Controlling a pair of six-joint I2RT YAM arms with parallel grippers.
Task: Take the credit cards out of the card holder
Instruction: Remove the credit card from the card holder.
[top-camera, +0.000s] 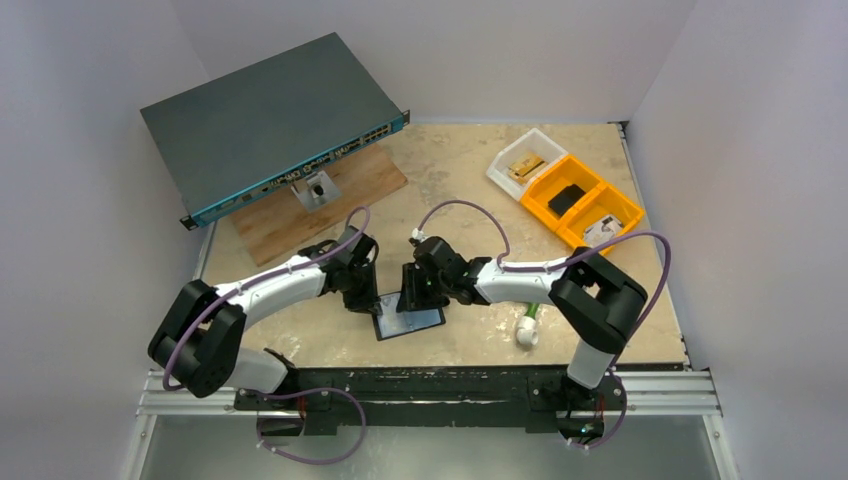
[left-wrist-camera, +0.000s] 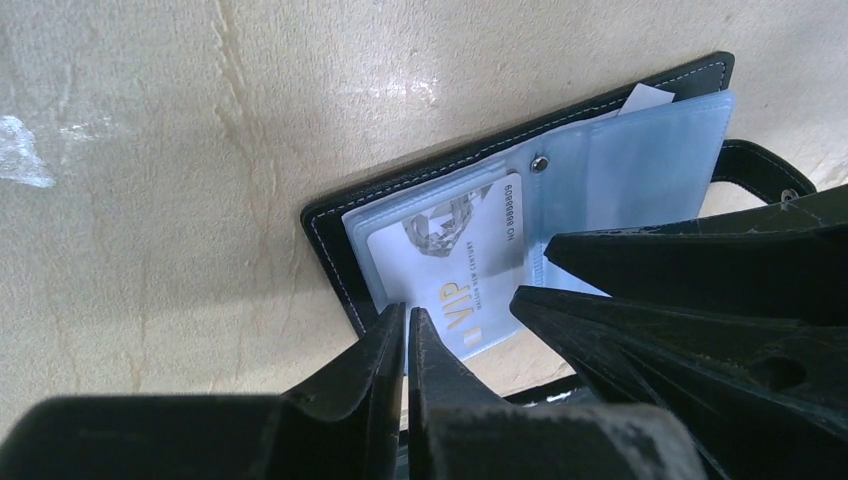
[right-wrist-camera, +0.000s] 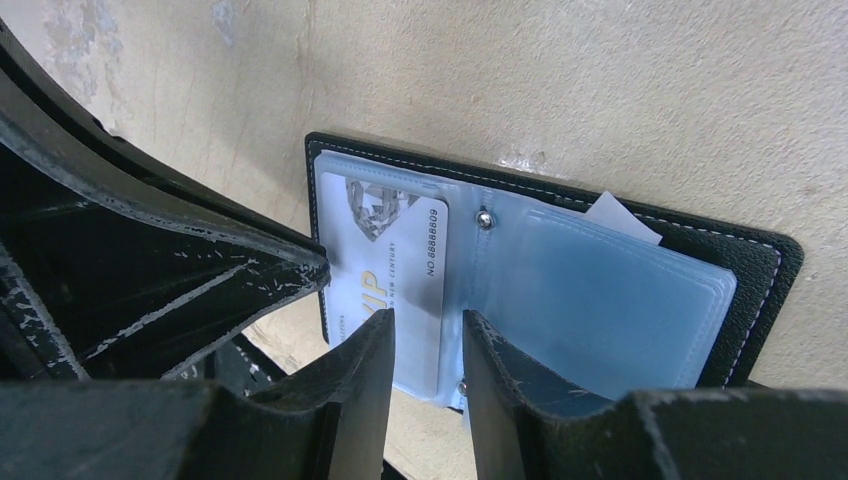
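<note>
Left hand (left-wrist-camera: 407, 318) pinches the one open card holder (left-wrist-camera: 330, 228) at its lower corner; right hand (right-wrist-camera: 428, 325), narrowly parted, hovers over one visible credit card (right-wrist-camera: 400, 240).

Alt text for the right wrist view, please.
The black card holder lies open on the beige table, with a pale VIP card showing inside one clear sleeve. The right gripper fills the foreground, fingers slightly apart, in front of that card's near end.

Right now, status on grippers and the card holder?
Left gripper shut, apparently pinching card holder edge. Right gripper open over VIP card, still sleeved. Nothing in the way.
</note>
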